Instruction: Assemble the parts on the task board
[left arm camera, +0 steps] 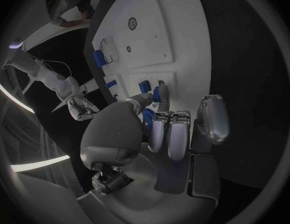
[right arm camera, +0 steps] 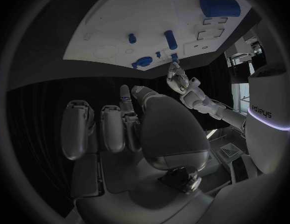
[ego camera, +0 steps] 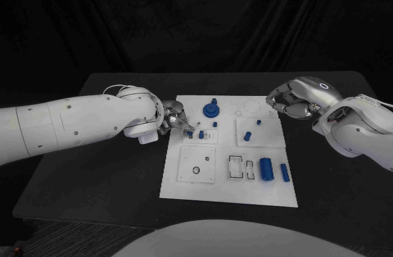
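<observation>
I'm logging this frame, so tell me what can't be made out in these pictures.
- Head view: the left robot hand covers the white task board's left edge; whether its fingertips hold a small blue part is hidden.
- Left wrist view: a blue peg sits by the fingertips; contact unclear.
- Head view: the right robot hand is curled; its palm is hidden.

A black counter [ego camera: 107,177] stands before a black curtain [ego camera: 196,24] hanging in folds behind its far edge. A strip of grey ribbed floor [ego camera: 74,234] shows below the counter's near left corner.
</observation>
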